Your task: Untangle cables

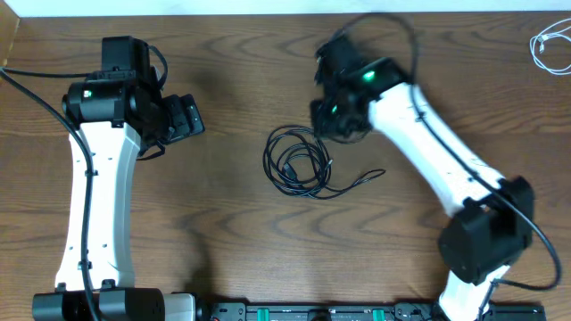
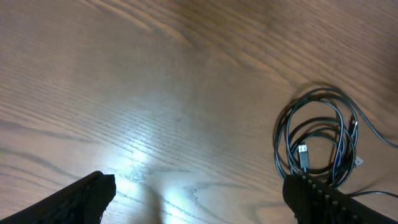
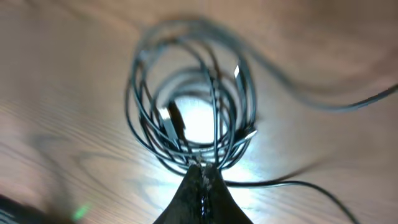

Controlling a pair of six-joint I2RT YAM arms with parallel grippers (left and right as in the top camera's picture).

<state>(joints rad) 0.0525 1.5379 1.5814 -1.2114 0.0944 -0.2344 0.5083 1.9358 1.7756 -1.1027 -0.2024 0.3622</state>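
The black cables (image 1: 296, 161) lie coiled together mid-table, one loose tail (image 1: 366, 177) running right. In the right wrist view the coil (image 3: 149, 134) spreads just beyond my right gripper (image 3: 202, 167), whose jaws are pressed together, empty, well above the table. Overhead, that gripper (image 1: 332, 125) sits at the coil's upper right rim. My left gripper (image 1: 187, 119) hovers well left of the coil, open, with bare wood between its fingers (image 2: 199, 186); the coil (image 2: 341, 134) shows at the right of its view. A white cable (image 1: 549, 45) lies bundled at the far right corner.
Thick black wires loop from both arms, one over the right arm's wrist (image 1: 393, 27). A black rail (image 1: 312, 312) runs along the table's front edge between the arm bases.
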